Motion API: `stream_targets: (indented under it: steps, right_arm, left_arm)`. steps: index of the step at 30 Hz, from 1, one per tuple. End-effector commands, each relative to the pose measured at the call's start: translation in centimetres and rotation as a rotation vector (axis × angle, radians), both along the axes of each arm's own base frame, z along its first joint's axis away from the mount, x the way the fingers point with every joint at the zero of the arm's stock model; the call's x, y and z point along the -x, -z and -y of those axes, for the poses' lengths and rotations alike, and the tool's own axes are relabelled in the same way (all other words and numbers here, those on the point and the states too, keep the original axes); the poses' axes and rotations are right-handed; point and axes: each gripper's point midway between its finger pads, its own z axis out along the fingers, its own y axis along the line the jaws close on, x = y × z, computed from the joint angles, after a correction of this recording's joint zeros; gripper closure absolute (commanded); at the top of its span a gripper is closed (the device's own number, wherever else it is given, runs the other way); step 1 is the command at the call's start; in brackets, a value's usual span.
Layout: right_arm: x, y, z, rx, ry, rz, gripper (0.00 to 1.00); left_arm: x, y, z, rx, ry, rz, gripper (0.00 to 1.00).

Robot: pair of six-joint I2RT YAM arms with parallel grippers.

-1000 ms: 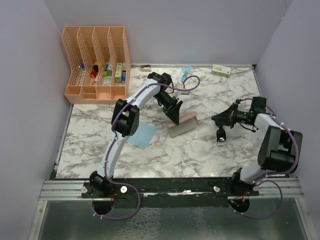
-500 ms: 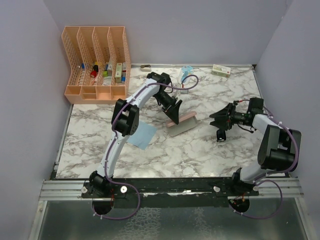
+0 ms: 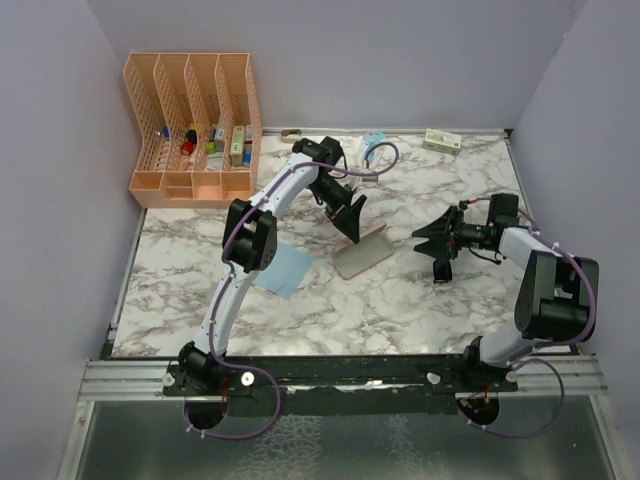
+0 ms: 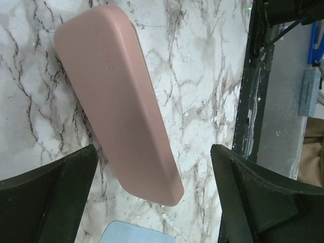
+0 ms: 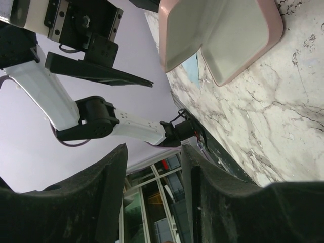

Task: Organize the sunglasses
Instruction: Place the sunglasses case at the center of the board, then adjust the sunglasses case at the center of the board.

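- My right hand [image 3: 428, 240] has its fingers parted. Its wrist view shows only background in the gap, so I judge it holds nothing.
- The sunglasses [image 3: 439, 269] sit just beside that hand, on its near side, and they are not yet in the case [image 3: 362, 252].
- My left hand [image 3: 350, 218] is spread wide, with the pink shell of the case between its fingers, and neither finger is clearly pressing on it.
- Risk: the frame is thin and folded, so a shallow pinch could let it twist or slip out onto the tabletop [image 3: 400, 310].
- Risk: nothing grips the open case, so its lid could tip shut, or the case could slide when the sunglasses arrive.
- Risk: both hands are close to the case and could knock each other above it.
- Hidden: neither wrist view shows the sunglasses, so I cannot tell whether my right hand touches them or whether they rest on the tabletop.
- Hidden: from above, my left hand covers part of the raised lid of the case.
- Cut off: the blue cloth [image 4: 134, 234] shows only a corner past my left hand.
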Motion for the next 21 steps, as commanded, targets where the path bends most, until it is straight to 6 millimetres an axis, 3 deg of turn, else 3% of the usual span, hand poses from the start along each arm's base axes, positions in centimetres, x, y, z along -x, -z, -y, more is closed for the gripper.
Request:
stream_targets:
  steps: [1, 11, 17, 21]
  right_arm:
    - [-0.5, 0.0, 0.0, 0.036, 0.004, 0.025, 0.55]
    - [-0.7, 0.1, -0.2, 0.043, -0.003, 0.034, 0.57]
    - [-0.8, 0.1, -0.1, 0.046, -0.007, 0.036, 0.57]
    - [-0.6, 0.2, -0.2, 0.044, -0.012, 0.033, 0.57]
  left_arm:
    - [-1.3, -2.6, -0.4, 0.011, 0.007, 0.161, 0.04]
    - [-2.4, -3.6, -1.5, -0.216, -0.033, 0.427, 0.05]
    - [-1.3, -5.2, 0.2, -0.237, -0.044, 0.504, 0.06]
    - [0.0, -4.2, 1.4, -0.291, -0.003, 0.563, 0.07]
